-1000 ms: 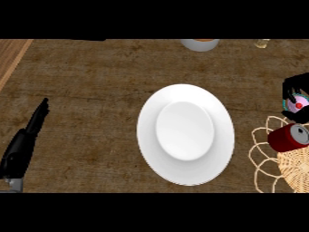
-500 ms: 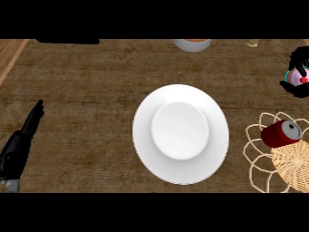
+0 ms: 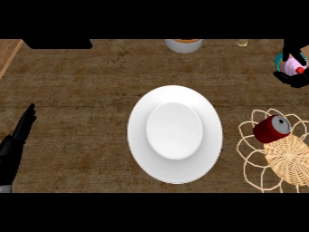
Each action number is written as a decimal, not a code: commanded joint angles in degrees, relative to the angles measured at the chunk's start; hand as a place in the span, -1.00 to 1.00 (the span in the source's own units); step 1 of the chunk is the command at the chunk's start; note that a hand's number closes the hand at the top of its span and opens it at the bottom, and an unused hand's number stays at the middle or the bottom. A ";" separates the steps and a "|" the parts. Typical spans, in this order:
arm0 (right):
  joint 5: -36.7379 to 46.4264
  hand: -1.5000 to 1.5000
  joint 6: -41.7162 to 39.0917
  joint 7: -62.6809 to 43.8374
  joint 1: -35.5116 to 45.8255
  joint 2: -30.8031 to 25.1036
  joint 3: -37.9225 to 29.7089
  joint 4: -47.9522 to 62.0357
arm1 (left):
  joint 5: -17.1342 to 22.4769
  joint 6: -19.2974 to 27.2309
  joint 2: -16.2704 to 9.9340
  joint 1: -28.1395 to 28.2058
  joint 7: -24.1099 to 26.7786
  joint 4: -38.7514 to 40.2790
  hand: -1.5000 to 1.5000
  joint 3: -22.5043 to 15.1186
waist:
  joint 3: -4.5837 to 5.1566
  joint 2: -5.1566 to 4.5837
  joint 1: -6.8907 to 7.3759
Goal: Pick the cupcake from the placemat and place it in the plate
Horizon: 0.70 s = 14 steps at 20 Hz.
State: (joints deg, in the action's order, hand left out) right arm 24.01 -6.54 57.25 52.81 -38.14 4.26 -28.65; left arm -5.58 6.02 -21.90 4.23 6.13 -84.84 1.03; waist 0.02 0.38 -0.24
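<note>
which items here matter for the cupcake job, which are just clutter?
Job:
- cupcake, held in the right hand, off the placemat
- placemat, woven
- plate, white, nothing on it

Clutter:
- red can, on its side on the placemat
- round container at the far edge, partly cut off
- left hand, resting open at the left

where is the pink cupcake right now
In the head view the pink cupcake is at the upper right, held in the right hand, above the woven placemat and right of the white plate.
</note>
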 commanded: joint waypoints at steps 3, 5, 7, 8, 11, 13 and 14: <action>-3.49 1.00 -8.89 -4.32 -4.32 4.59 2.11 -14.86 | 1.91 -2.31 -0.99 3.56 3.69 1.96 0.00 2.50 | 0.12 0.64 -1.49; -4.05 1.00 -8.85 -11.70 -4.26 7.99 3.31 -21.06 | 1.24 -1.70 -1.15 3.23 3.61 0.98 0.00 2.83 | 0.12 0.65 -1.45; -5.13 1.00 -12.95 -16.48 -5.19 7.12 3.73 -26.81 | -0.40 -0.16 0.16 2.09 0.87 -0.73 0.00 1.57 | 0.06 0.47 -1.28; -5.47 1.00 -12.00 -20.40 -5.97 9.57 4.11 -29.62 | 1.07 -1.98 -0.64 2.79 1.42 -0.47 0.00 2.44 | 0.07 0.44 -1.10; -5.01 1.00 -11.15 -29.85 -10.73 13.29 6.64 -38.96 | 1.63 -2.89 -1.04 3.75 1.36 -1.53 0.00 3.05 | 0.06 0.50 -1.08; -4.30 1.00 -12.59 -33.98 -11.21 15.43 8.86 -42.70 | -0.07 -1.53 -0.10 -1.41 -1.81 0.20 0.00 2.22 | 0.03 0.20 -0.97; -3.34 1.00 -12.90 -36.56 -9.35 15.91 8.81 -41.74 | -2.55 0.69 2.04 -0.95 2.01 2.54 0.00 0.93 | 0.04 -0.08 -0.33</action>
State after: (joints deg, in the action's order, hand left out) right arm 19.89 -17.88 29.86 44.06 -25.67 10.89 -64.08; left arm -6.05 5.26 -21.35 4.56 7.10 -83.78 2.79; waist 0.07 0.60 -1.15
